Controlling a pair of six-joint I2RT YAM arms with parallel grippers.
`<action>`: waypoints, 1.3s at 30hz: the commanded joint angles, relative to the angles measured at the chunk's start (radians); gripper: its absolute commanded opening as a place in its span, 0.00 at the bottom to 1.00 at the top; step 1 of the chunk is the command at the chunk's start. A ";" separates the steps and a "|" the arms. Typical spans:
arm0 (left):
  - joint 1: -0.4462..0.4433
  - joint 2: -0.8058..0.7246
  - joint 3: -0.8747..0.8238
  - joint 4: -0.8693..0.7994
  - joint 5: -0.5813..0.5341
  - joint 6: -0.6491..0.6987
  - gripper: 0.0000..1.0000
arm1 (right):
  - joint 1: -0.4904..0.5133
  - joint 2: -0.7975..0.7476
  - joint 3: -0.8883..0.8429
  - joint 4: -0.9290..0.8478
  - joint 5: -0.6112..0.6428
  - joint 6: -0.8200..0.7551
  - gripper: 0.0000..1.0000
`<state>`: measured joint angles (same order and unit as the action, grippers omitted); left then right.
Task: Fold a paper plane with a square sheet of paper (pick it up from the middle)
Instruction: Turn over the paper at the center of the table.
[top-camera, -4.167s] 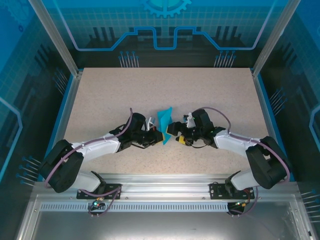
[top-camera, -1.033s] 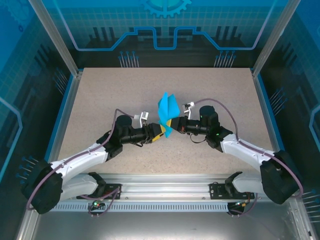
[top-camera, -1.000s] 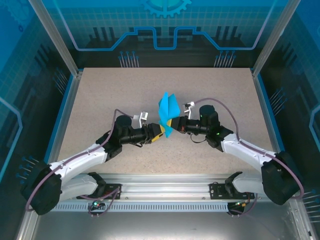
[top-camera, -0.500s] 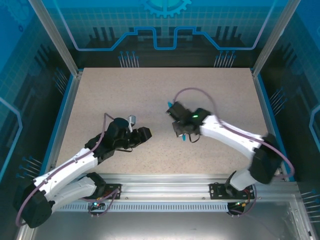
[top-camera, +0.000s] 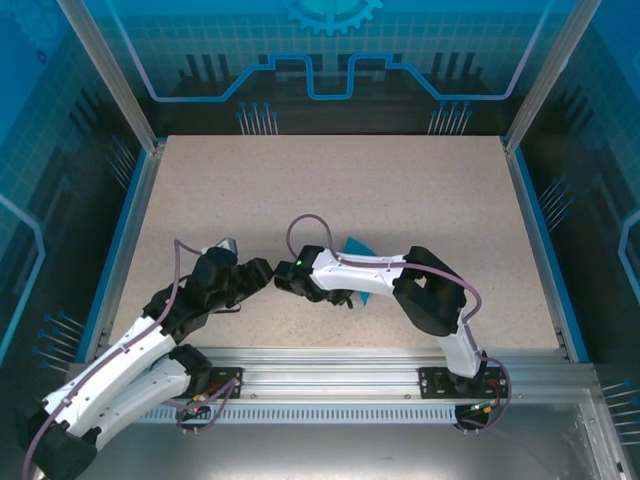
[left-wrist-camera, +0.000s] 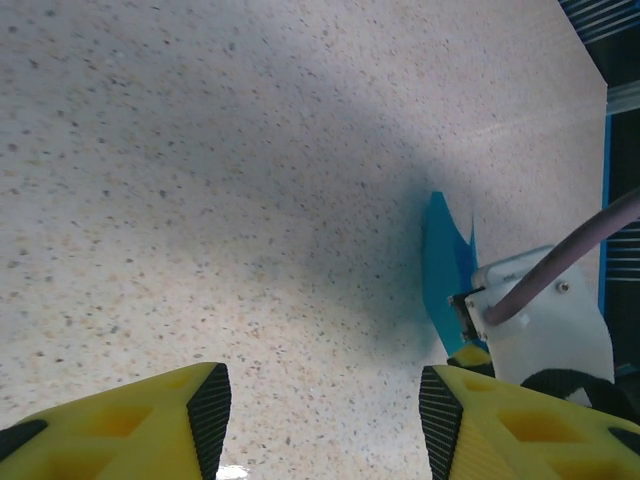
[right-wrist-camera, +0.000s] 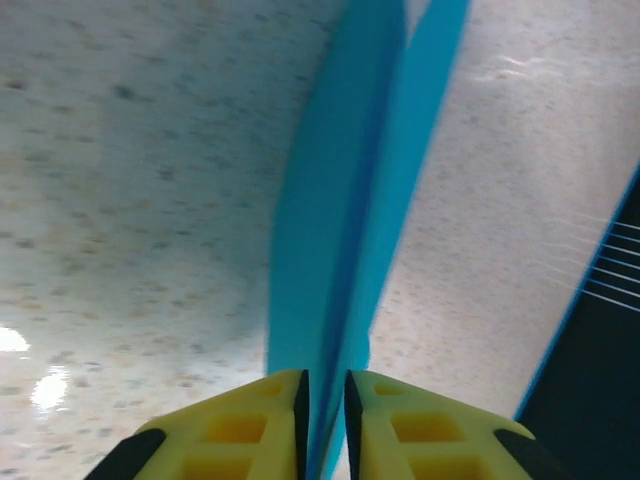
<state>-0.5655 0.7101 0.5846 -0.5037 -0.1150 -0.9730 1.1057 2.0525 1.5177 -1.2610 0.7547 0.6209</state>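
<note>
The paper plane (right-wrist-camera: 340, 220) is a long, narrow fold of teal paper with a centre crease, and it lies low over the table. Its fold runs between the fingers of my right gripper (right-wrist-camera: 325, 385), whose jaws stand a narrow slit apart on either side of it. From above, the teal paper (top-camera: 358, 247) shows on both sides of the folded-back right arm, with the right gripper (top-camera: 342, 291) beneath that arm. My left gripper (left-wrist-camera: 325, 400) is open and empty over bare table, left of the paper (left-wrist-camera: 440, 260). In the top view the left gripper (top-camera: 268, 268) sits close to the right wrist.
The speckled tabletop (top-camera: 330, 190) stretches behind both arms. Blue-edged side walls (top-camera: 137, 230) and the metal rail (top-camera: 330, 365) at the near edge bound it. The right arm's elbow (top-camera: 430, 290) is bent back over the near right part.
The left gripper let go of the paper and drew back toward its base. The right arm turned its gripper well round. Its jaws have closed most of the way.
</note>
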 joint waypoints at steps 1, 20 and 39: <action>0.003 -0.020 -0.013 -0.007 -0.006 -0.023 0.57 | 0.038 0.038 0.006 0.067 -0.104 0.016 0.17; 0.003 0.031 -0.020 0.050 0.088 0.005 0.58 | -0.118 -0.460 -0.415 0.556 -0.597 0.054 0.23; -0.049 0.493 0.034 0.360 0.399 0.075 0.62 | -0.470 -0.514 -0.753 0.852 -0.919 0.039 0.07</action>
<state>-0.5972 1.1690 0.5804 -0.1940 0.2340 -0.9310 0.6586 1.5391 0.7967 -0.4526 -0.1074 0.6697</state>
